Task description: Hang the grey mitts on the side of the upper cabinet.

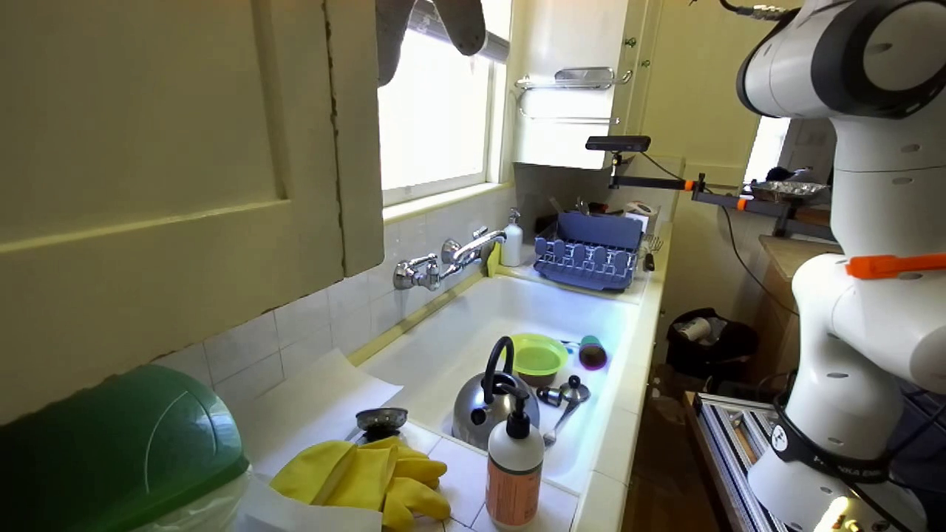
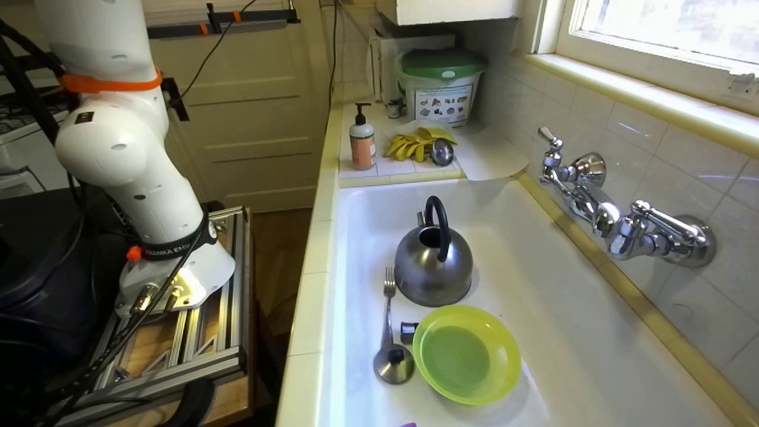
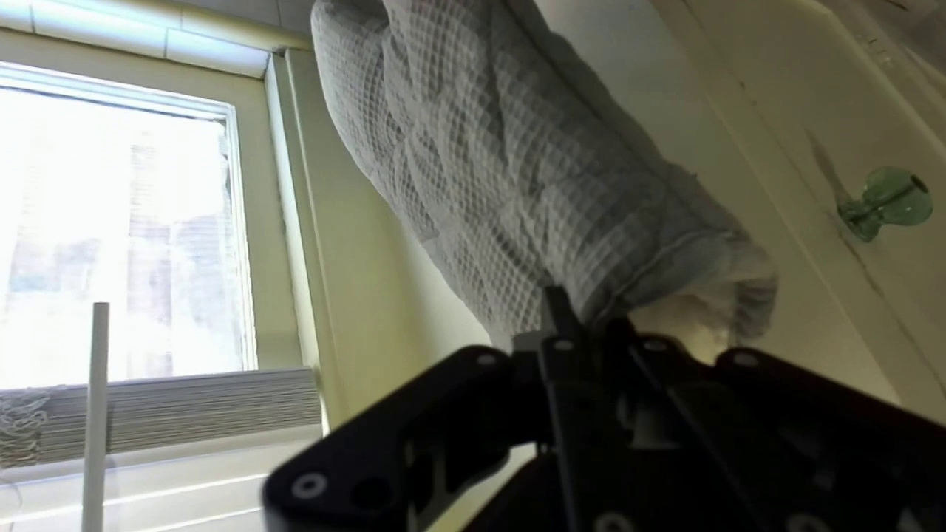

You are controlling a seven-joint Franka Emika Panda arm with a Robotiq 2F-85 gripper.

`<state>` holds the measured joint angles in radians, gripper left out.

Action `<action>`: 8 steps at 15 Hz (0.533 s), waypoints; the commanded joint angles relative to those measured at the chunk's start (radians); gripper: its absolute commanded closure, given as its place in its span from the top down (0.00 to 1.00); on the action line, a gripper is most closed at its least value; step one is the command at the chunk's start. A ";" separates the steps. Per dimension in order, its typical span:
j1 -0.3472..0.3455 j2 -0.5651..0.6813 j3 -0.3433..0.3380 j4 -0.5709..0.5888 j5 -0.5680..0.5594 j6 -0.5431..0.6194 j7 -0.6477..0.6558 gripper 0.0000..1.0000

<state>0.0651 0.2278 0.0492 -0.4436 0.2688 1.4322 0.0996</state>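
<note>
White robot arm (image 1: 850, 318), smooth and rounded, oval grey caps (image 1: 910, 148) dotting surface, broad black ring (image 1: 831, 70) up high. Bright orange strap (image 2: 112, 82) wraps it in both exterior views. White base (image 2: 207, 270), black band (image 2: 172, 248) lettered "FRANKA EMI", remainder unclear; black cables (image 2: 127, 332), metallic connectors (image 2: 144, 299) alongside. Gripper (image 3: 589, 319) in wrist view: black linkage (image 3: 399, 421), pale round screw heads (image 3: 308, 485), slim black fingers (image 3: 559, 309).

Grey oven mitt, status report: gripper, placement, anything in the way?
Gripper shut on quilted grey oven mitt at cuff. Mitt beside upper cabinet, contact unclear. No obstruction evident; hanging point not visible.
</note>
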 commanded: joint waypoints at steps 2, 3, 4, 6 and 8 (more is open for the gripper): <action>-0.024 0.008 0.035 -0.004 0.021 0.017 0.025 0.02; -0.025 0.010 0.038 -0.005 0.023 0.019 0.029 0.02; -0.027 0.013 0.044 -0.006 0.033 0.015 0.040 0.02; -0.031 0.018 0.054 -0.007 0.050 0.017 0.067 0.02; -0.039 0.021 0.063 -0.007 0.074 0.025 0.099 0.02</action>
<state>0.0521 0.2456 0.0887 -0.4506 0.2895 1.4329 0.1487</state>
